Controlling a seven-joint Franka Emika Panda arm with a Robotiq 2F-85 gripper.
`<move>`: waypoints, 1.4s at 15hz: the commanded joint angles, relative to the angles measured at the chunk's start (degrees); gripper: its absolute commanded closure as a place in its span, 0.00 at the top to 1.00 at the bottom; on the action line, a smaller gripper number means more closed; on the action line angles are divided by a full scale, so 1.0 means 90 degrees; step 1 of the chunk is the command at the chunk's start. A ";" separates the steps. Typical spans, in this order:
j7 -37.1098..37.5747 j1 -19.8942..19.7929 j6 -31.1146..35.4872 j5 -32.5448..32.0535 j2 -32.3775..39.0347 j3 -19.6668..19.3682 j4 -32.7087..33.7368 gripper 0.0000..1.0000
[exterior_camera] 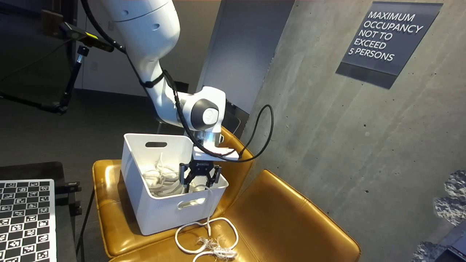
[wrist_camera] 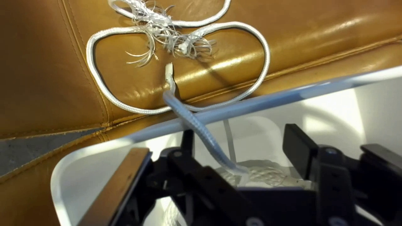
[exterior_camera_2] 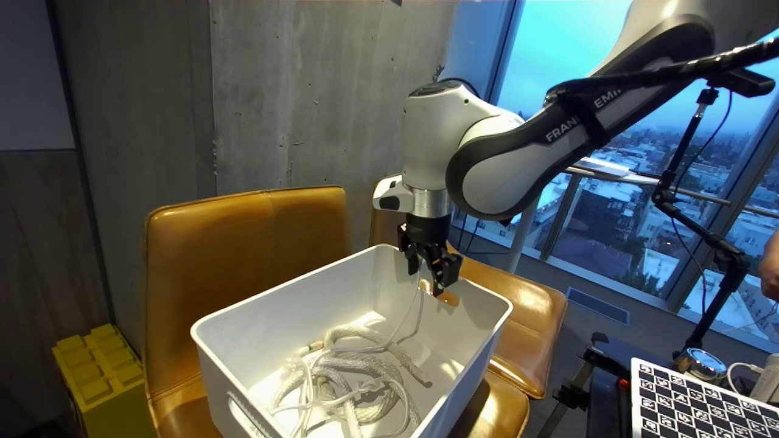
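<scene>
wrist view: i lose the draped cord (wrist_camera: 204, 135) behind the gripper (wrist_camera: 241, 139); contact unclear to me. in an exterior view the box wall (exterior_camera: 171, 214) hides lower rope coils (exterior_camera: 160, 182). checkered board (exterior_camera: 25, 222) cropped in both exterior views.

Ropes (exterior_camera_2: 380, 367) lie in a bin (exterior_camera: 167, 214) on one chair (exterior_camera: 107, 211); cord (wrist_camera: 191, 24) lies on the adjoining chair (exterior_camera: 284, 218).

Arm (exterior_camera: 145, 43) slants in from 11 o'clock in an exterior view, wrist (exterior_camera: 209, 109) bent, gripper (exterior_camera: 197, 186) aimed down to 6 o'clock. In wrist view, black fingers (wrist_camera: 298, 150) at 9 and 3 o'clock, spread well apart, facing each other across the gap.
</scene>
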 commanded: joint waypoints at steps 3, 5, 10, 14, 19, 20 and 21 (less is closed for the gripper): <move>0.0027 0.0097 0.0191 -0.0174 0.0041 -0.0164 0.0049 0.27; 0.0088 0.0140 0.0208 -0.0205 -0.0020 -0.0188 0.0007 0.12; 0.0229 0.0303 0.0159 -0.0332 -0.0315 -0.0221 -0.0061 0.00; 0.0456 0.0544 0.0094 -0.0422 -0.0856 -0.0159 -0.0184 0.01; 0.0876 0.1021 -0.0077 -0.0371 -0.1812 0.0097 -0.0284 0.01; 0.0982 0.1110 -0.0085 -0.0382 -0.1956 0.0151 -0.0315 0.01; 0.1074 0.1174 -0.0083 -0.0394 -0.2074 0.0198 -0.0358 0.01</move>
